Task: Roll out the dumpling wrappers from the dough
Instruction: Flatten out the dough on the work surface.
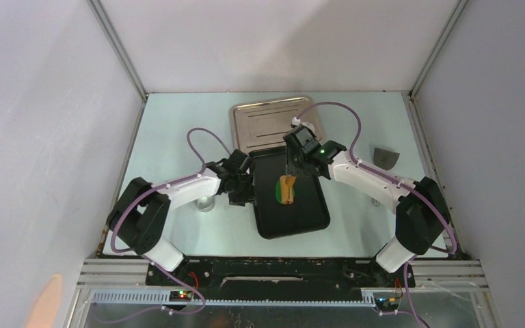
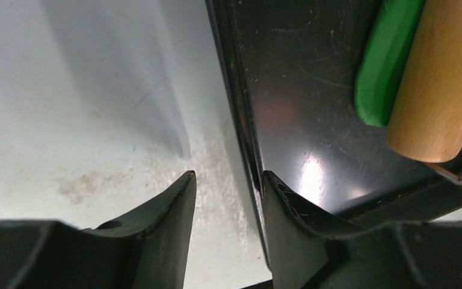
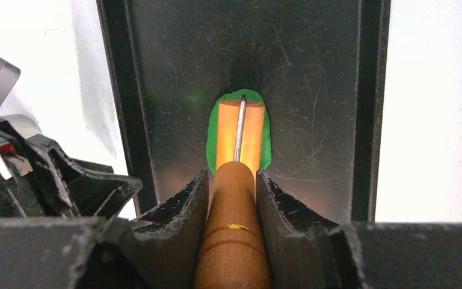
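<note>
The right gripper (image 3: 231, 176) has its jaws clamped on the handle of the wooden roller (image 3: 233, 241), one finger on each side. From the wrist view the roller runs toward 12 o'clock, and a thin metal rod lies along the top of its pale head. The head lies on the dough (image 3: 213, 137), a flattened green oval whose edge shows around the head at 9, 12 and 3 o'clock. The dough lies on the floor of the black tray (image 3: 313, 90), about midway between its long walls.

The left gripper (image 2: 228, 176) has its jaws apart, straddling the tray's left rim (image 2: 240, 120). One finger (image 2: 168, 211) is over the pale table (image 2: 96, 90); the other is just inside the tray, against the rim. A strip of table shows between the outer finger and the rim.

Seen from above, this gripper is at 9 o'clock of the dough. A shiny steel tray (image 1: 266, 123) lies at 12 o'clock, touching or overlapping the black tray's far end.
</note>
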You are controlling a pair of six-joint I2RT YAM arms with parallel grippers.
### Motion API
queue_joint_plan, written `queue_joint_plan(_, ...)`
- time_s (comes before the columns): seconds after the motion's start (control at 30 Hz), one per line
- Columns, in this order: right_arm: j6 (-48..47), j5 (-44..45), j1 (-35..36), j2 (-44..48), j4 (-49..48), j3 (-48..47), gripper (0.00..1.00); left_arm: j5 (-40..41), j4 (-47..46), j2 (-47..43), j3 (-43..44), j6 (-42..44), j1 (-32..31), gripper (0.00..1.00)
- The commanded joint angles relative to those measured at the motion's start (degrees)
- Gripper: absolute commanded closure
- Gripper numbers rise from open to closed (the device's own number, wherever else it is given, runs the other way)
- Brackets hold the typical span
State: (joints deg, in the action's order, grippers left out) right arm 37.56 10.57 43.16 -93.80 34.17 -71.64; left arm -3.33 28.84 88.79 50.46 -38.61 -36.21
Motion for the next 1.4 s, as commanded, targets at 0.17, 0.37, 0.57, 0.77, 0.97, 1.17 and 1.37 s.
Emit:
queue_joint_plan(0.17,2.52,-5.82,1.23,-5.73,6.87,5.20,1.00,2.07,-6.92,4.31,1.66,-2.29,-0.18,0.59)
queue_joint_plan(0.37,2.21,-5.93,1.05,-5.61,5.74,6.38,1.00,2.68,-6.15,7.68,3.20,-2.00,-0.16,0.98)
queue_joint_plan(0.57,2.61,-6.95,1.31,-5.85,3.36,7.58,1.00,1.34,-6.10,9.48,3.28,0.28,-0.17,1.00)
queue_joint_plan(0.77,5.61,-7.96,1.56,-7.98,-0.13,7.56,1.00,-1.09,-7.31,10.08,2.74,0.73,-0.16,1.00)
queue_joint_plan(0.97,7.68,-7.99,1.97,-9.88,-2.57,7.70,1.00,-1.74,-7.31,10.21,2.51,1.30,-0.17,1.00)
queue_joint_plan(1.17,9.44,-9.23,2.34,-8.15,-5.83,10.05,1.00,-2.74,-8.24,10.26,1.72,1.17,-0.18,1.00)
queue_joint_plan(1.37,10.96,-9.66,2.74,-7.42,-7.82,11.68,1.00,-3.60,-8.81,10.52,1.40,1.08,-0.13,1.00)
